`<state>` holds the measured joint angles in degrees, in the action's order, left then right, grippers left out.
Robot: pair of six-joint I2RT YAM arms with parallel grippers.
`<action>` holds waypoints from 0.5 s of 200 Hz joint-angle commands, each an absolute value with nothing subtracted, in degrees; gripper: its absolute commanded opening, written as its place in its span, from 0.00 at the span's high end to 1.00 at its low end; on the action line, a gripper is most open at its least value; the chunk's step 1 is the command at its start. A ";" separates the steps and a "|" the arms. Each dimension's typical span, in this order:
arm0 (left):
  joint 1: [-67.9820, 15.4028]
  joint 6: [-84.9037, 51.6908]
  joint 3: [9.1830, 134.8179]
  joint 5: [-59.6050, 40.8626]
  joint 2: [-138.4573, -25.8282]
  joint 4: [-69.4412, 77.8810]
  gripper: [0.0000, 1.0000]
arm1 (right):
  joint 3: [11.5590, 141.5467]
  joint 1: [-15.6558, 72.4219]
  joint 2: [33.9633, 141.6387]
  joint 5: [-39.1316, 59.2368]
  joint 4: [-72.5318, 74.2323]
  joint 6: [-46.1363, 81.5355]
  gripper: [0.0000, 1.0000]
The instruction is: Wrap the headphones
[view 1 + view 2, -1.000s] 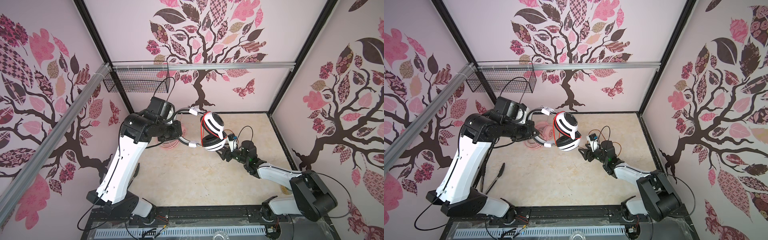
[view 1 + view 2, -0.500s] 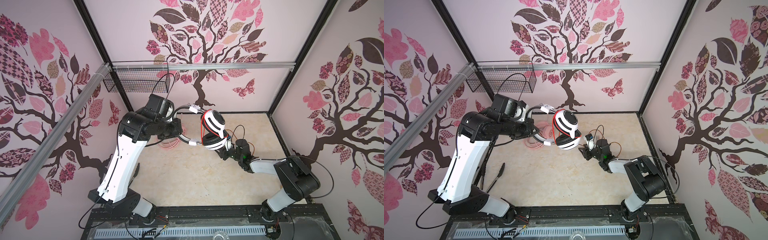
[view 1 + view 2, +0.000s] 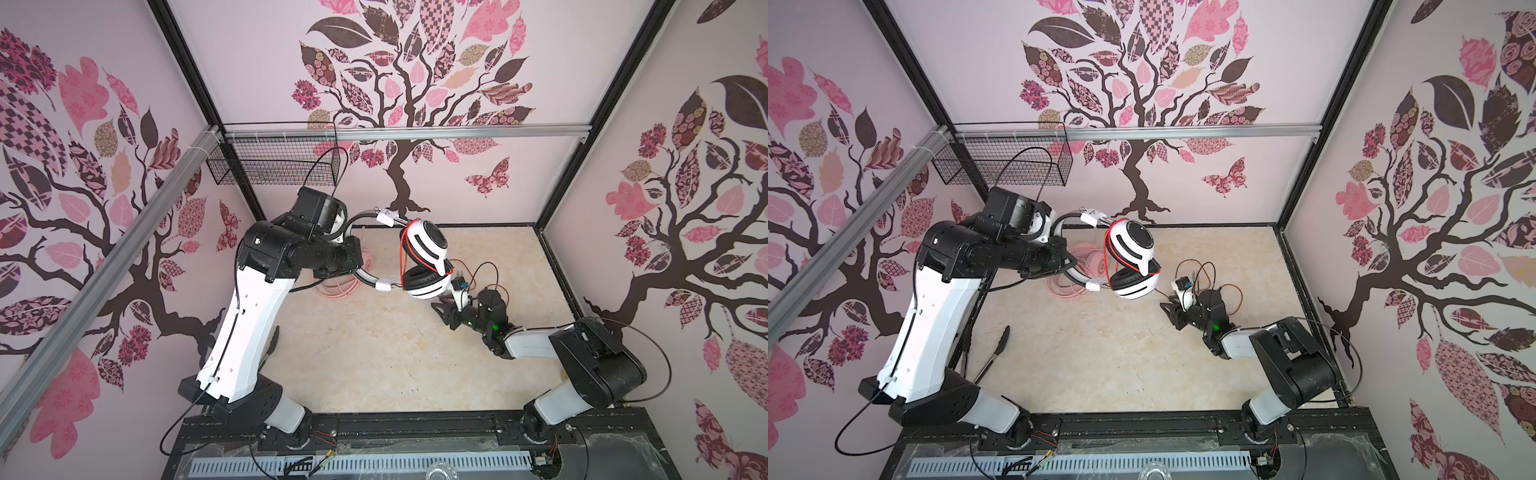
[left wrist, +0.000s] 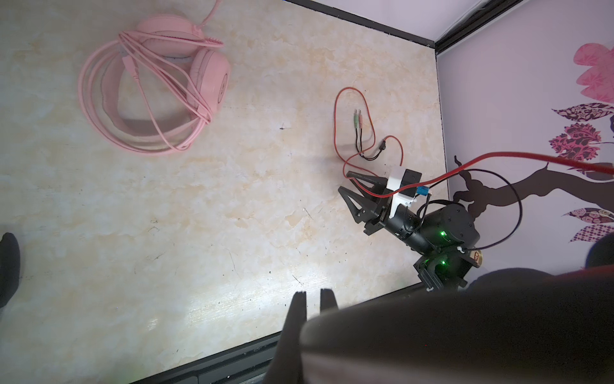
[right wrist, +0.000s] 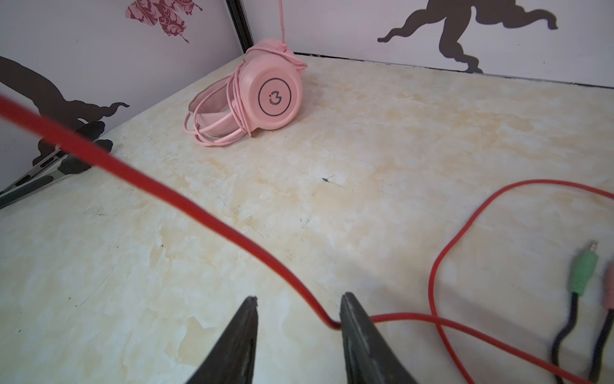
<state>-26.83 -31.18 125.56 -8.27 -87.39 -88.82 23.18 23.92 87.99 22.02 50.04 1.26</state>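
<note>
The left claw (image 4: 312, 294), clenched on the band of the white-and-black headset (image 3: 428, 245), holds it above the counter (image 3: 374, 353); the right claw (image 5: 299, 296) stands released astride the red cable (image 5: 199, 216); the pink headset (image 4: 209, 79) lies on the counter, wound in its own cable.

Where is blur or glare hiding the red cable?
Right wrist view: the red cable blurs close to the lens, sharp at the right gripper. Left wrist view: a dark unfocused mass fills one corner, glare on the table. Both top views: sharp.
</note>
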 commanded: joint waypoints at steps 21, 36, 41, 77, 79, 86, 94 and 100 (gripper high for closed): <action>-26.23 -30.80 128.50 -11.40 -87.53 -85.78 1.00 | 22.57 23.82 84.91 19.34 50.94 0.42 0.53; -26.19 -30.69 128.54 -11.44 -87.54 -85.90 1.00 | 23.86 23.81 86.22 19.00 51.03 0.31 0.53; -26.18 -30.63 128.58 -11.44 -87.53 -85.93 1.00 | 24.38 23.82 86.71 18.92 51.11 0.29 0.53; -25.80 -30.32 128.14 -11.21 -87.17 -86.31 1.00 | 28.56 23.86 90.06 19.33 51.23 -0.60 0.53; -25.83 -30.32 128.08 -11.20 -87.03 -86.31 1.00 | 28.81 23.83 90.19 19.40 51.19 -0.68 0.54; -25.75 -30.32 127.86 -11.16 -86.92 -86.31 1.00 | 29.50 23.82 90.79 20.04 51.07 -0.68 0.54; -25.60 -30.23 127.84 -11.18 -86.82 -86.31 1.00 | 30.11 23.82 91.26 20.66 50.89 -0.69 0.56; -25.58 -30.23 127.76 -11.18 -86.75 -86.40 1.00 | 30.31 23.82 91.53 21.10 50.96 -0.62 0.56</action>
